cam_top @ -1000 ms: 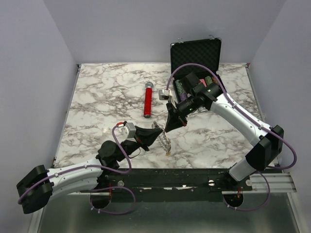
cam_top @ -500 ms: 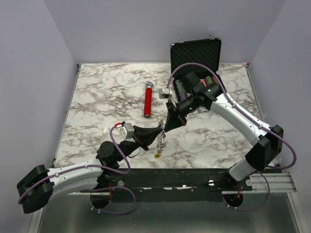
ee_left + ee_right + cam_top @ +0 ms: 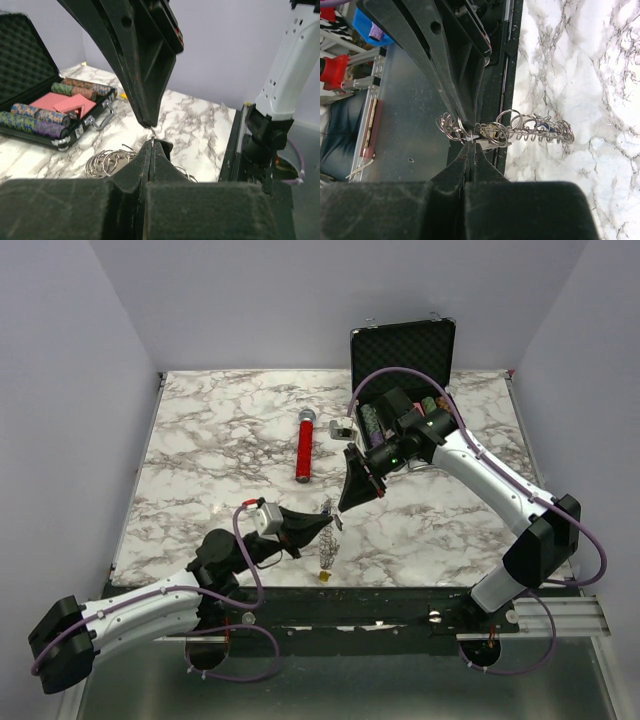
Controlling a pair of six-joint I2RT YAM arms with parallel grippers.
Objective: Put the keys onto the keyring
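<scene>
Looking down from above, both arms meet above the middle of the marble table, slightly toward the near side (image 3: 200, 440). The left gripper (image 3: 326, 524) comes in from the near left with its fingers pressed flat together, pinching a thin bit of wire on the keyring (image 3: 328, 548). The right gripper (image 3: 346, 506) points down from the far right, tip just beside the left one, almost touching. Its fingers are closed too, and in its own wrist view they look clamped on a ring at the same end of the chain.

The keyring hangs from that meeting point as a bunched string of small loops. Its little yellow tag (image 3: 323, 577) dangles at the bottom, right by the table's near edge. In the right wrist view the loops stretch out to the right of the fingertips, across the table edge. Can't honestly pick out the keys in that tangle, too small and cluttered.

Farther back, a red-handled microphone (image 3: 303, 446) lies on the table, well apart from the grippers. An open black case (image 3: 404, 348) sits at the far right, with rolls of poker chips (image 3: 37, 122) inside.
</scene>
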